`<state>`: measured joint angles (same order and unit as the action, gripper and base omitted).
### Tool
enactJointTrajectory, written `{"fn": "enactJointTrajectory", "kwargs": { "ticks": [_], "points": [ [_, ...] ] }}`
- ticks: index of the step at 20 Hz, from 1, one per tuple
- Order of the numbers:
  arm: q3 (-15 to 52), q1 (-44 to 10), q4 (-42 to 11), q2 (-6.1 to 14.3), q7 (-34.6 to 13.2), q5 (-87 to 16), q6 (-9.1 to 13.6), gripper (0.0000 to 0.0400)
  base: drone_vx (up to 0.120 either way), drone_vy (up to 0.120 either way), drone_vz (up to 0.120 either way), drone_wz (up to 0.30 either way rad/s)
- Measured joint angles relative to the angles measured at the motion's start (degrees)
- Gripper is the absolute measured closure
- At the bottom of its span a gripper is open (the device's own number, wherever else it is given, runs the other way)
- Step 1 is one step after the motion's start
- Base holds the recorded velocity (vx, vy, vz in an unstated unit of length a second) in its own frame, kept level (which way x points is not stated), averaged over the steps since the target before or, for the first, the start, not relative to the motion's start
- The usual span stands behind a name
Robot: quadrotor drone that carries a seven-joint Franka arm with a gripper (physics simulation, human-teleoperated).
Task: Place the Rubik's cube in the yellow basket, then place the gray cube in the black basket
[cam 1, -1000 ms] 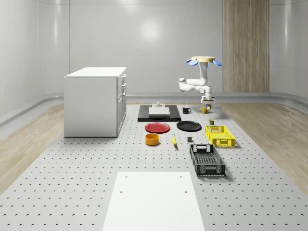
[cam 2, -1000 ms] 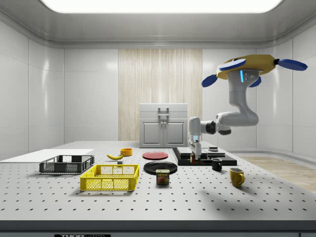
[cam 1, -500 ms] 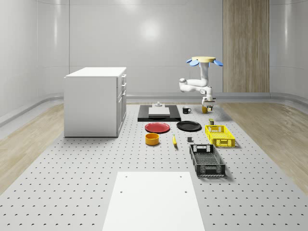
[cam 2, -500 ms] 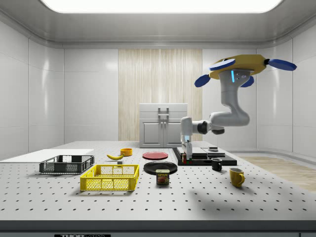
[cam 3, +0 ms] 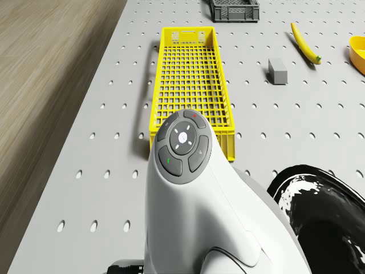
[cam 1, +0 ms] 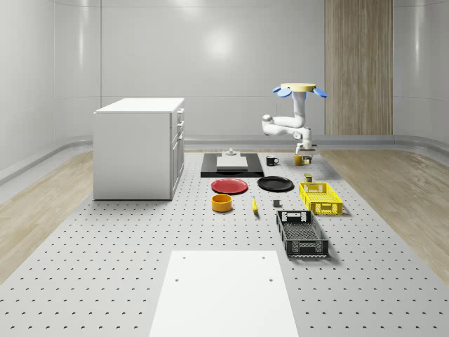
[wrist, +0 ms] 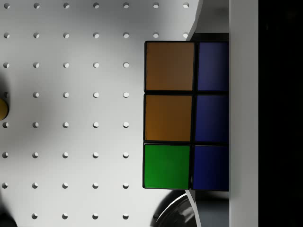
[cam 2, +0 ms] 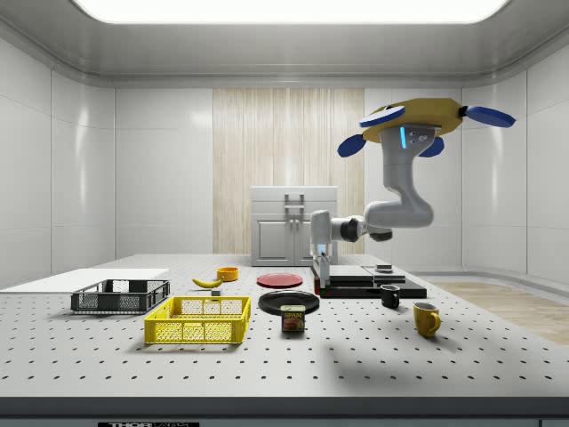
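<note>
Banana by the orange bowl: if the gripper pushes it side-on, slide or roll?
Probably pivots rather than rolls: the banana is long and curved, lying flat on the table, so a push off its middle likely swings one end round. Its thin, tapered shape looks light, so it should move easily. The smooth skin may slip against a pad.

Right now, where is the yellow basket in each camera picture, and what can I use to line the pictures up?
Whole-scene view: the yellow basket sits right of centre, just behind the black basket.
Side view: yellow basket near the table's front, towards the view's left, with the black basket further left.
Drone view: yellow basket runs away from the camera, black basket beyond its far end.
Shared landmark: the black basket.
</note>
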<state>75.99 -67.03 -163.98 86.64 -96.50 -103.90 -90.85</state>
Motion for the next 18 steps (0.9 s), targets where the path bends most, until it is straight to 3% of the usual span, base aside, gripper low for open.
{"fn": "enactJointTrajectory", "kwargs": {
  "ticks": [18],
  "points": [
    [0.17, -0.31, 0.06, 1.17, -0.23, 0.49, -1.10, 0.0105, 0.120, 0.000, 0.000, 0.000]
  ]
}}
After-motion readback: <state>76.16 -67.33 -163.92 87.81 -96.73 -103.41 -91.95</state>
